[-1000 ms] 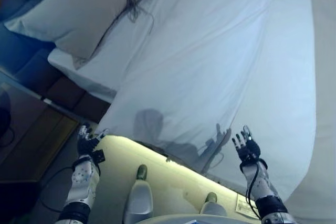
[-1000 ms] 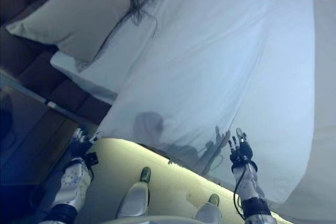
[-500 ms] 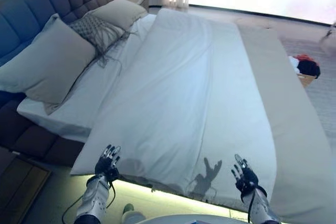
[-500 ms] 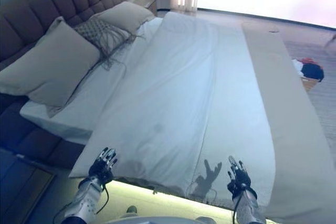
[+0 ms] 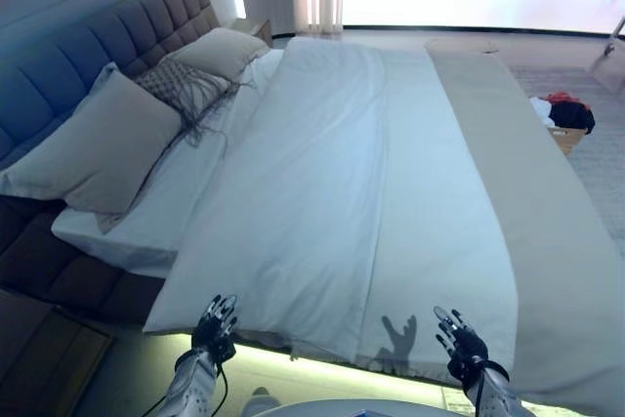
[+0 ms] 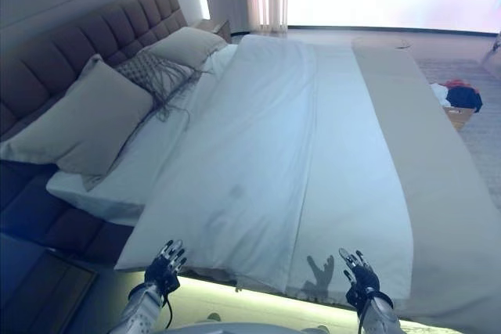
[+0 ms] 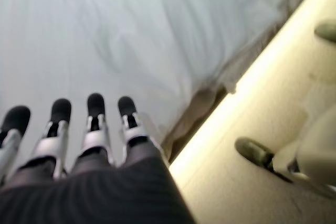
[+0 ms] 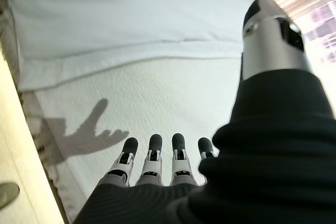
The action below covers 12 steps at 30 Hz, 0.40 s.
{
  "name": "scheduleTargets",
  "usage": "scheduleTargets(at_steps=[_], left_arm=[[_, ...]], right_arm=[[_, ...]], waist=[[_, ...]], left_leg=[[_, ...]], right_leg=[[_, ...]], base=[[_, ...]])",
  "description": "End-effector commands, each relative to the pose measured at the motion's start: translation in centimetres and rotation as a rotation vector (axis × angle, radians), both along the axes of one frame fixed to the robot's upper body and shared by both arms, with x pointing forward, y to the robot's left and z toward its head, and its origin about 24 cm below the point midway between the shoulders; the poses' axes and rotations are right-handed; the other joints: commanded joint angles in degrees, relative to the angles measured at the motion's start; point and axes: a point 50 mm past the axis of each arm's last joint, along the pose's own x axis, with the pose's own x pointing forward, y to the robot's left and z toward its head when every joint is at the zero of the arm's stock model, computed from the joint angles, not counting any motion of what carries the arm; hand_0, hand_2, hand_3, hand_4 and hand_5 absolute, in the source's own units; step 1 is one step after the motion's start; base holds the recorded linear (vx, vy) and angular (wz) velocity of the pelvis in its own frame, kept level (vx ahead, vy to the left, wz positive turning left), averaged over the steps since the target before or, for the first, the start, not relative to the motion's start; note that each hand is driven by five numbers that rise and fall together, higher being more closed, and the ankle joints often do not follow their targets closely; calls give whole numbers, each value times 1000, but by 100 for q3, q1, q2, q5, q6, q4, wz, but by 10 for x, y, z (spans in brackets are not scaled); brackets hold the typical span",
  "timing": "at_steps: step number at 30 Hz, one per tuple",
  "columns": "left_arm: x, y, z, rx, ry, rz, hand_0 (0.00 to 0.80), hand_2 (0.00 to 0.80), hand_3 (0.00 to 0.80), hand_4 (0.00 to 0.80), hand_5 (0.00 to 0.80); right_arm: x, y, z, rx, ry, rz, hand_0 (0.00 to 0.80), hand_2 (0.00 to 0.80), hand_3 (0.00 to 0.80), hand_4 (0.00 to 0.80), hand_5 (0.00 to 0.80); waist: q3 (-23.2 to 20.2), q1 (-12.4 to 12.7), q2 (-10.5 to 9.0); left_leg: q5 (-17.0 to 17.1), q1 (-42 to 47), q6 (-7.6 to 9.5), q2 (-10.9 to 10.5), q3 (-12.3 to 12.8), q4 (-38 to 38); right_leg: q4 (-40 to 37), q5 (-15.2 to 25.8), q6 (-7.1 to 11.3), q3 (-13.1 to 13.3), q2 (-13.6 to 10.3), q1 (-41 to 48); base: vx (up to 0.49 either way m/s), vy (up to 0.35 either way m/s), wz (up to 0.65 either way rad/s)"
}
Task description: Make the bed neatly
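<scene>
From the head views, the wide bed [image 5: 547,241] with its grey tufted headboard [image 5: 107,46] runs away toward twelve o'clock, and the white duvet [image 5: 342,192] lies over it, its near edge hanging at six o'clock. Three pillows [image 5: 107,144] crowd ten o'clock. The left robot hand [image 5: 217,324] at seven o'clock and the right robot hand [image 5: 461,347] at five o'clock hover just inside that edge, fingers spread, holding nothing.

The left wrist view shows straight fingers [image 7: 94,124] above the duvet's hem [image 7: 210,77], beside the lit bed base [image 7: 252,66].

The right wrist view shows straight fingers [image 8: 152,161] over the cloth.

I judge this the reach before gripping; next, both must pinch the hem. Floor room there looks narrow.
</scene>
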Motion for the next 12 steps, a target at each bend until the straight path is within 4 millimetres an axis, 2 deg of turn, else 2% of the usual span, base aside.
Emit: scheduleTargets(at_steps=[1,6,8,12], left_arm=[[34,15,23,121,-116,-95,0,0,0,0,0],[45,19,33,149,-172,-136,0,0,0,0,0],[52,17,39,155,-203,-141,0,0,0,0,0],[62,10,40,145,-206,-106,0,0,0,0,0]], right_arm=[[27,9,16,49,-166,-67,0,0,0,0,0],[25,18,12,66,-178,-104,0,0,0,0,0],[24,20,11,60,-177,-100,0,0,0,0,0],[26,25,8,69,-164,-98,0,0,0,0,0]], waist=[[97,106,-213],[49,22,-160],[50,-48,-136],[59,-66,-187]], left_leg=[[258,277,272,-565,48,21],[365,493,526,-809,85,-486],[391,490,593,-850,111,-571],[344,528,601,-856,158,-580]], right_leg=[[375,193,-565,-248,616,-17],[917,473,-315,-115,487,-279],[1073,462,-324,-35,523,-389],[812,401,-389,-69,591,-316]], base=[[2,135,-5],[-24,97,-14],[-59,63,-12],[-43,13,-2]])
